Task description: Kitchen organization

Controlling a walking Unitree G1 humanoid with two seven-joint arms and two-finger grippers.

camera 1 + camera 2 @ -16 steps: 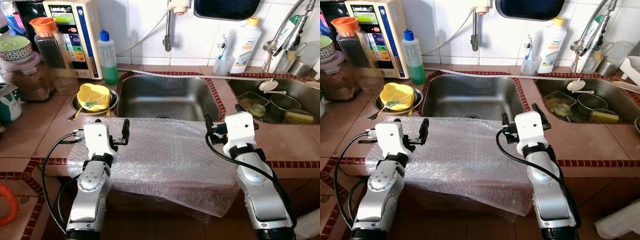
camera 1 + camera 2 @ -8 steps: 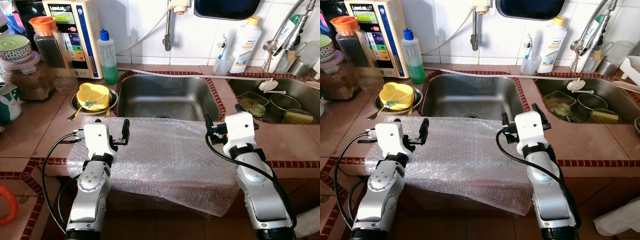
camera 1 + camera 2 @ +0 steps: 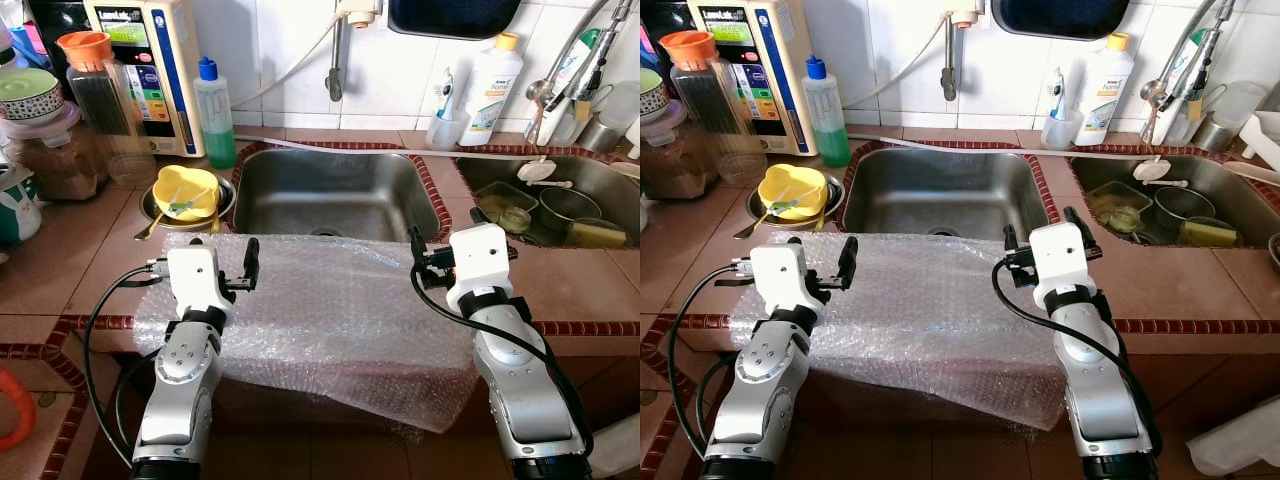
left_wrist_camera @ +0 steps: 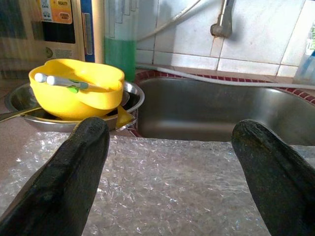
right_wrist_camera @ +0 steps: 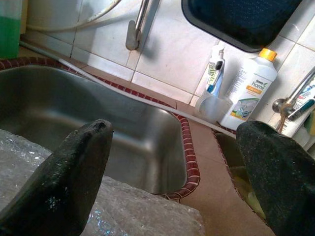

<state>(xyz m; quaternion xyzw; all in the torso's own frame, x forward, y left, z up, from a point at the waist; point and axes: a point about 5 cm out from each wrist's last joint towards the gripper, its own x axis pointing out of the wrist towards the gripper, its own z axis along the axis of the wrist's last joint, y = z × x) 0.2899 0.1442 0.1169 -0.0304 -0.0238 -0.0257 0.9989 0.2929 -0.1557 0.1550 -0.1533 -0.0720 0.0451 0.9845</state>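
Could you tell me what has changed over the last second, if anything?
Nothing visibly changed. The left hand and right hand still hover open over the bubble wrap at the front edge of the counter, holding nothing, and the yellow bowl sits where it was beside the sink.

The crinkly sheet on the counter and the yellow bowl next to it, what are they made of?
The crinkly sheet looks like clear plastic bubble wrap: see-through, dotted with small glinting bubbles, drooping softly over the counter edge. The yellow bowl seems to be smooth, glossy plastic, judging by its bright even colour and soft shine. It sits in a metal dish that looks like shiny steel.
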